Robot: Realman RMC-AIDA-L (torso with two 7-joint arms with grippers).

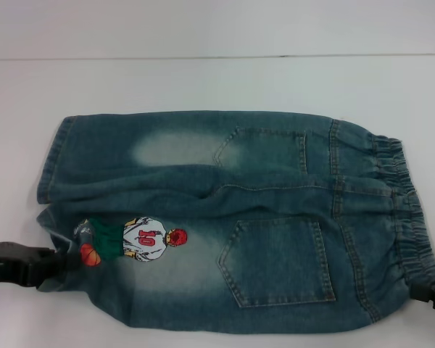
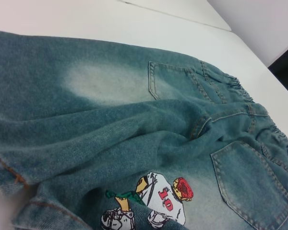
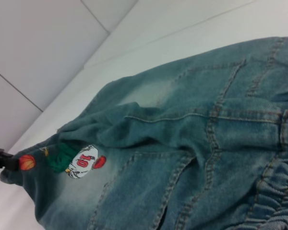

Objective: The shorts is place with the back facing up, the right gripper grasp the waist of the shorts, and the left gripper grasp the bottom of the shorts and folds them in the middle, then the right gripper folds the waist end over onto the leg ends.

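**One pair of shorts, a gripper at each end**

On the white table (image 1: 203, 80) lies one pair of denim shorts (image 1: 225, 217), back up, long axis running left to right. The left gripper (image 1: 54, 262) meets the two leg ends (image 1: 51, 163) at the near hem, apparently clenched on it, though the fabric hides its tips. Two back pockets follow. The ruffled waist (image 1: 402, 210) points right, where the right gripper (image 1: 431, 293) touches its near corner; its jaws cannot be made out. Bare table lies beyond the shorts.
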